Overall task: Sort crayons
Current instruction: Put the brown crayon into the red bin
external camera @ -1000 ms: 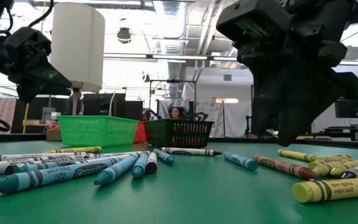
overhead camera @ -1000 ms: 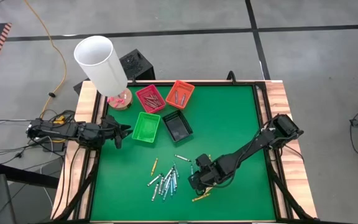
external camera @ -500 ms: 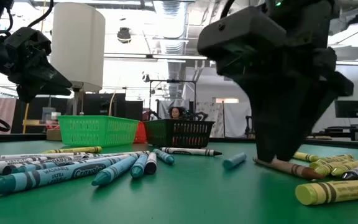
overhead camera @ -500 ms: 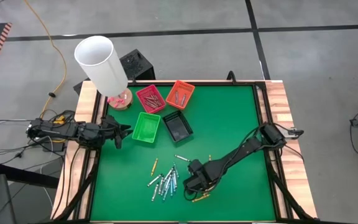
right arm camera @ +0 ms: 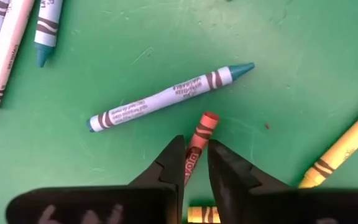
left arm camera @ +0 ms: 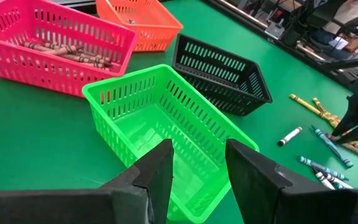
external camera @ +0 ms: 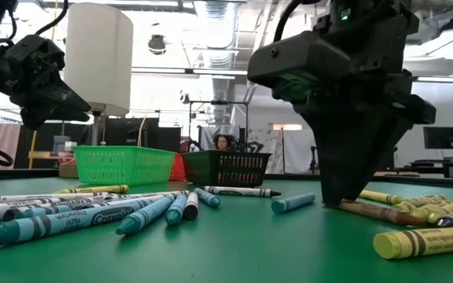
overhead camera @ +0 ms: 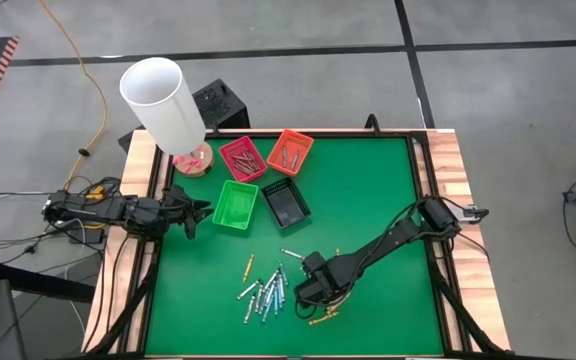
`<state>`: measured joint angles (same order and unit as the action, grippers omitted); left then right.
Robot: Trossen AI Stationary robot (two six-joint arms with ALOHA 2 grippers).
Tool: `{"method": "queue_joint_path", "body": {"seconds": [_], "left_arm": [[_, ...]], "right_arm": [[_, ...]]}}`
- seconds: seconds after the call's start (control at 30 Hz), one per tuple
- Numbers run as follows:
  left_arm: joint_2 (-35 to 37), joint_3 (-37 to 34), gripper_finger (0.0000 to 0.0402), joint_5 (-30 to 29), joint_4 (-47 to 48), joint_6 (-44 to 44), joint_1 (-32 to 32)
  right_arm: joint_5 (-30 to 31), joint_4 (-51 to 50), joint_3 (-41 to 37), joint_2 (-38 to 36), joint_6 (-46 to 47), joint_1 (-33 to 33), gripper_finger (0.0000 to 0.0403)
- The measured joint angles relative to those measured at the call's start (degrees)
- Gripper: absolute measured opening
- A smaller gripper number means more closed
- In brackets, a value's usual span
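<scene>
The right gripper's (right arm camera: 196,163) two dark fingers are pressed down to the green table (overhead camera: 368,200) with a red-brown crayon (right arm camera: 199,138) between them. The fingers sit close on either side of it, nearly touching its paper wrap, and its tip sticks out ahead of them. Whether they already pinch it tight cannot be told. Just beyond that tip lies a light blue crayon (right arm camera: 166,96), and a yellow crayon (right arm camera: 344,146) lies off to one side.

In the high view this gripper (overhead camera: 313,290) is low over the near middle of the table, beside the loose pile of crayons (overhead camera: 264,290).

The left gripper (left arm camera: 197,165) hangs above the table's left edge with its fingers apart and nothing between them. It points toward the green tray (left arm camera: 166,130). Past that stand the black tray (left arm camera: 222,74), a pink-red tray (left arm camera: 55,50) holding red-brown crayons, and an orange tray (left arm camera: 138,22).

A white lamp shade (overhead camera: 161,100) stands at the far left corner of the table.
</scene>
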<state>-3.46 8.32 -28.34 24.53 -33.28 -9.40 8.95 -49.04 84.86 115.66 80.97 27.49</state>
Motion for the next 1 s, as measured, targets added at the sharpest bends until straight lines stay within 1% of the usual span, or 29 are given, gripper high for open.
{"method": "queue_joint_path", "body": {"seconds": [0.37, 0.47, 0.67, 0.83, 1.0], "left_arm": [[0.0, 0.0, 0.0137, 0.0, 0.0, 0.0, 0.0], [0.0, 0.0, 0.0137, -0.1, 0.0, 0.0, 0.0], [0.0, 0.0, 0.0137, -0.1, 0.1, 0.0, 0.0], [0.0, 0.0, 0.0137, -0.1, 0.1, 0.0, 0.0], [0.0, 0.0, 0.0137, -0.1, 0.1, 0.0, 0.0]], "right_arm": [[0.2, -0.4, 0.0, 0.0, 0.0, 0.0, 0.0069], [0.3, 0.3, -0.6, 0.0, 0.0, -0.1, 0.0054], [0.4, 0.5, -1.5, -0.2, -0.2, -0.3, 0.0007], [1.3, 0.3, -1.3, -0.3, -0.8, -0.2, 0.0012], [1.7, -0.3, 0.3, -0.2, -3.5, -0.8, 0.0005]]}}
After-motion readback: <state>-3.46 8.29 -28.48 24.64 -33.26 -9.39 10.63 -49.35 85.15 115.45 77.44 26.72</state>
